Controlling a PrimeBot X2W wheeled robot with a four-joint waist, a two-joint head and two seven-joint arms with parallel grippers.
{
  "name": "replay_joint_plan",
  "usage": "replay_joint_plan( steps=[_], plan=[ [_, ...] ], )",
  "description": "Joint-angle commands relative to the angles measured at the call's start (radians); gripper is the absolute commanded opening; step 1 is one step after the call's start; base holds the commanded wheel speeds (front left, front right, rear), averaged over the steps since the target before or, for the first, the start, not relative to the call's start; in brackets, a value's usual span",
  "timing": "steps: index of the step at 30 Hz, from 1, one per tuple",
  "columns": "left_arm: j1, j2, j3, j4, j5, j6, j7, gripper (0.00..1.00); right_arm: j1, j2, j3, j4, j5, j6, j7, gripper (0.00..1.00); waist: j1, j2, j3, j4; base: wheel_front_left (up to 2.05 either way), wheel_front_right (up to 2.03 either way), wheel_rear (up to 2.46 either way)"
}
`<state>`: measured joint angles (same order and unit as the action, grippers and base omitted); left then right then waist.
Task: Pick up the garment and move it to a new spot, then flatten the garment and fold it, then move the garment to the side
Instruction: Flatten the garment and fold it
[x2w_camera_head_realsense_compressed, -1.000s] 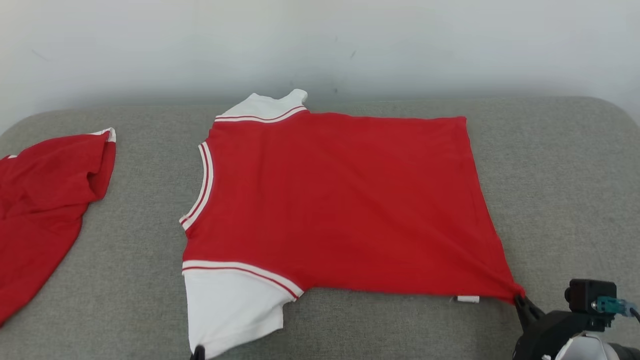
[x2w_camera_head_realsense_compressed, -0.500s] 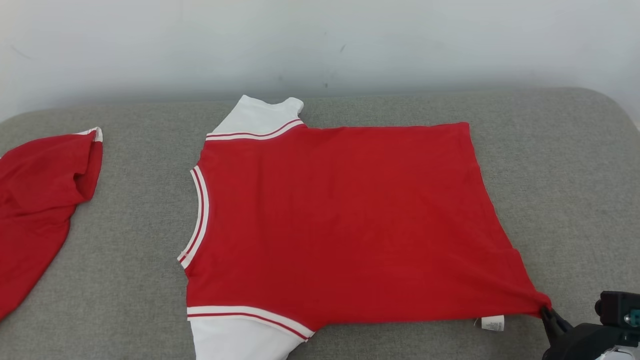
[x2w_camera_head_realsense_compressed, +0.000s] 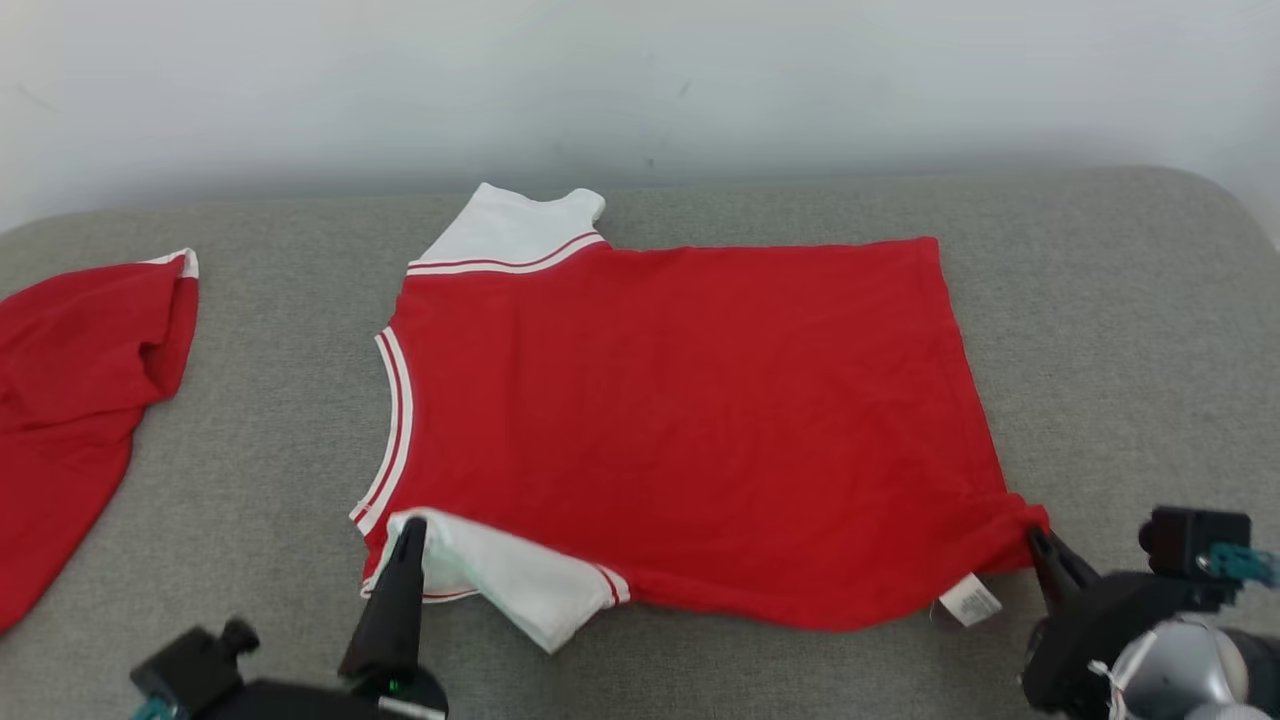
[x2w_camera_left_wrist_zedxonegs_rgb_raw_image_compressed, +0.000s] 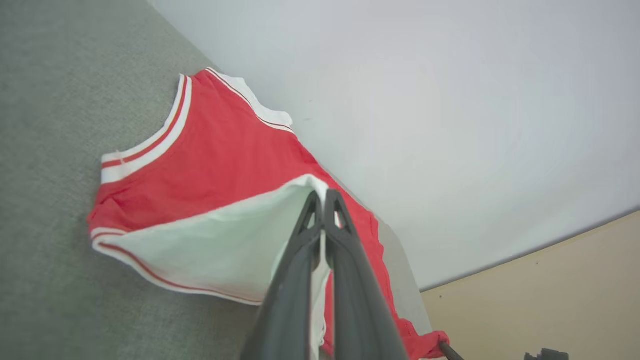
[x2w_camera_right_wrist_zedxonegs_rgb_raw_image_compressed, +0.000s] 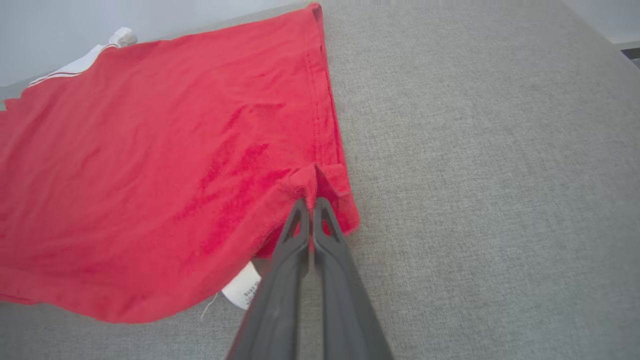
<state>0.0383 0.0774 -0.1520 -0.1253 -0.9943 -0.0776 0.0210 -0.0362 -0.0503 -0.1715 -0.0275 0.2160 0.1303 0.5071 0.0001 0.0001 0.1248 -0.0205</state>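
The garment (x2w_camera_head_realsense_compressed: 680, 420) is a red T-shirt with white sleeves and striped trim, spread flat on the grey cushion with its neck to the left. My left gripper (x2w_camera_head_realsense_compressed: 412, 527) is shut on the near white sleeve (x2w_camera_head_realsense_compressed: 510, 575), which is lifted and folded in over the red body; the left wrist view shows the sleeve (x2w_camera_left_wrist_zedxonegs_rgb_raw_image_compressed: 220, 250) pinched between the fingers (x2w_camera_left_wrist_zedxonegs_rgb_raw_image_compressed: 310, 225). My right gripper (x2w_camera_head_realsense_compressed: 1035, 537) is shut on the near hem corner at the right, bunching the red cloth (x2w_camera_right_wrist_zedxonegs_rgb_raw_image_compressed: 320, 177) there. A white care label (x2w_camera_head_realsense_compressed: 967, 602) hangs below that corner.
A second red garment (x2w_camera_head_realsense_compressed: 70, 400) lies at the left edge of the grey cushion (x2w_camera_head_realsense_compressed: 1120, 350). A pale wall rises behind the cushion. Bare cushion shows to the right of the shirt and between the two garments.
Both grippers moved inward with the near edge of the garment: the white sleeve now folds over the red body, and the hem corner has come up and left. The left gripper has come into view.
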Motion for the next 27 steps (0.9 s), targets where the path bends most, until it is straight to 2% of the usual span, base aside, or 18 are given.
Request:
replay_joint_plan(
  steps=[1, 9, 18, 27],
  plan=[
    [-0.052, -0.004, -0.001, 0.036, 0.02, 0.009, -0.016, 0.0, -0.034, 0.0, 0.012, 0.024, -0.011, 0.001, -0.012, 0.0, -0.0001, -0.0001, 0.004, -0.012, 0.0, 0.0, 0.0],
    [-0.233, -0.002, -0.005, 0.199, 0.076, 0.031, -0.064, 0.0, -0.153, 0.0, 0.012, 0.134, -0.067, 0.001, -0.074, 0.0, -0.0001, -0.0001, 0.029, -0.02, 0.0, 0.0, 0.0],
    [-0.407, 0.007, -0.019, 0.382, 0.146, 0.023, -0.121, 0.0, -0.281, 0.0, 0.001, 0.284, -0.115, 0.001, -0.162, 0.0, -0.0001, -0.0001, 0.07, -0.028, 0.0, 0.0, 0.0],
    [-0.496, 0.02, -0.02, 0.479, 0.168, 0.005, -0.159, 0.0, -0.37, 0.0, 0.017, 0.386, -0.142, 0.001, -0.235, 0.0, -0.0001, -0.0001, 0.112, -0.031, 0.0, 0.0, 0.0]
  ],
)
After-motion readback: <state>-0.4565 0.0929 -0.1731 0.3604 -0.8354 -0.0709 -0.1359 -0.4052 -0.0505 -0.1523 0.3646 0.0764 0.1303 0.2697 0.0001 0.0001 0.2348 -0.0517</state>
